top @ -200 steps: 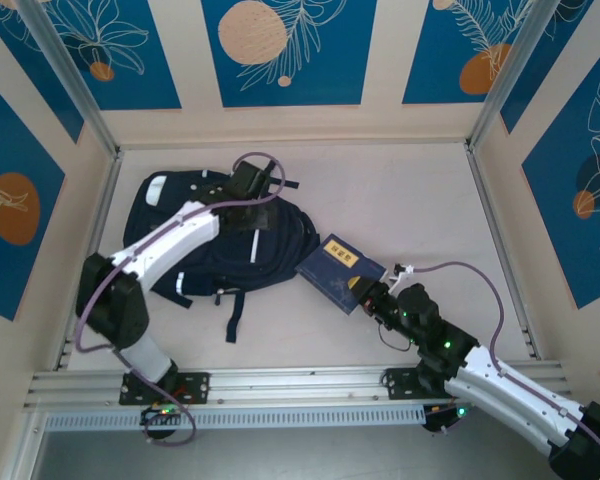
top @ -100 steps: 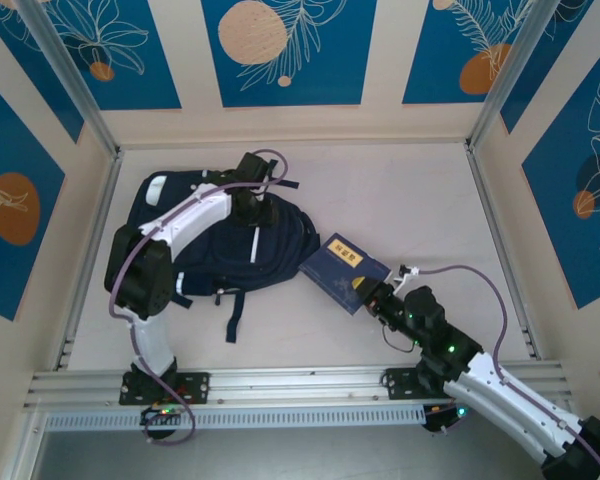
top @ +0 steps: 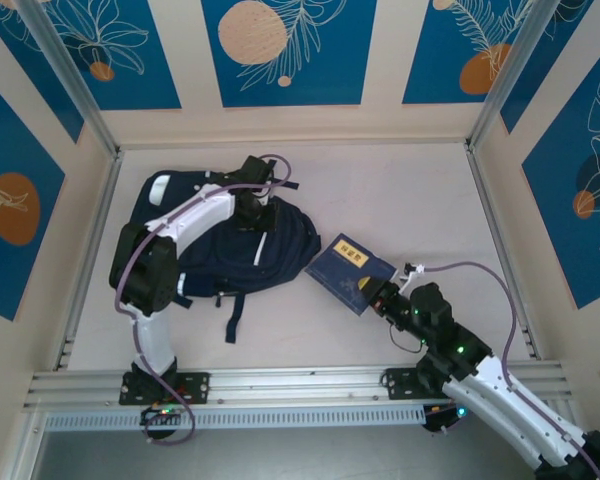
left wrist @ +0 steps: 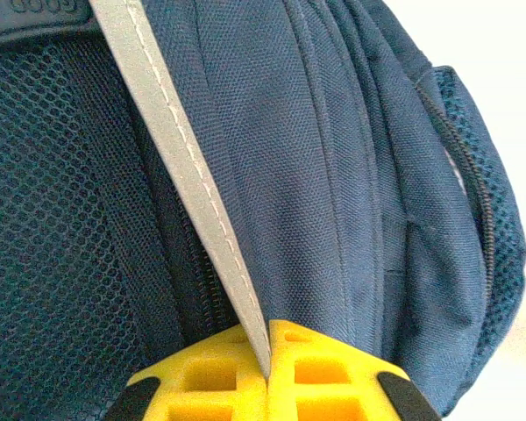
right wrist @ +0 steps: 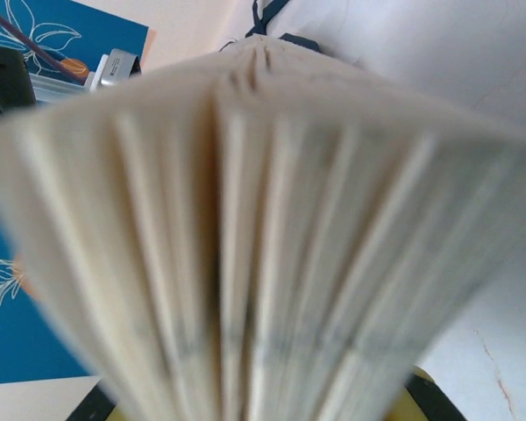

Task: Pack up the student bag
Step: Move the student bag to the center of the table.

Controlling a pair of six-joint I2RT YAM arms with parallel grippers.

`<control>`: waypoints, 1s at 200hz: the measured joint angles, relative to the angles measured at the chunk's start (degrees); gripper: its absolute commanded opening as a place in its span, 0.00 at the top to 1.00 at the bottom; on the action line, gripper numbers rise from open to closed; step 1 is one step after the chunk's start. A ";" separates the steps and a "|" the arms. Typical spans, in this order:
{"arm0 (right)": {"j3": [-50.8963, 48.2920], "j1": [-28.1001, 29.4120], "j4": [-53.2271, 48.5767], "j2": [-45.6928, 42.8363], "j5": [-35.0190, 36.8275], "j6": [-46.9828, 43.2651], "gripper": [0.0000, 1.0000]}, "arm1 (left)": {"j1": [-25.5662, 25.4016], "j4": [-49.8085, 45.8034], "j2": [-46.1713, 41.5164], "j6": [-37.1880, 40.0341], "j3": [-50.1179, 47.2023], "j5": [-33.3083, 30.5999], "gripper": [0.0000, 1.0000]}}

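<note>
The student bag (top: 215, 255), a large navy backpack, lies at the left of the table, with its fabric (left wrist: 351, 175) close up in the left wrist view. My left gripper (top: 252, 210) rests on the bag's upper right part. Its yellow fingers (left wrist: 210, 377) are shut on a grey-white stripe (left wrist: 171, 145) beside a zipper. A navy book with a yellow label (top: 345, 268) lies tilted just right of the bag. My right gripper (top: 378, 293) is shut on the book's near right corner. The book's blurred page edges (right wrist: 263, 246) fan out in the right wrist view.
A dark shoulder strap (top: 234, 318) trails from the bag toward the near edge. An aluminium rail (top: 300, 385) runs along the front, and metal posts (top: 492, 215) edge the sides. Blue-patterned walls enclose the table. Bare tabletop (top: 400, 190) lies behind and right of the book.
My left arm moved down onto the bag and its gripper closed on the grey-white stripe. My right gripper shifted the held book slightly to the right.
</note>
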 measured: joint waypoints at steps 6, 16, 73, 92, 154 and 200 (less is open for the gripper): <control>1.22 -0.17 -0.98 0.37 -0.02 -0.68 1.00 | -0.24 -0.35 -0.66 0.31 0.02 0.24 1.00; 3.45 -0.44 -3.04 0.98 0.11 -2.05 1.00 | -0.72 -1.09 -1.99 0.72 0.04 0.48 1.00; 13.53 -2.08 -13.79 2.08 3.93 -9.49 1.00 | -4.07 -5.62 -12.37 2.89 0.09 3.17 1.00; 16.59 -2.97 -17.35 4.55 5.11 -11.08 1.00 | -4.98 -6.64 -14.73 3.17 0.74 4.55 1.00; 19.52 -4.22 -27.63 4.24 11.10 -11.89 1.00 | -5.88 -7.72 -18.62 3.23 2.05 10.36 1.00; 17.49 -5.16 -22.86 2.97 5.64 -11.34 1.00 | -5.88 -8.57 -21.73 2.64 3.80 13.20 1.00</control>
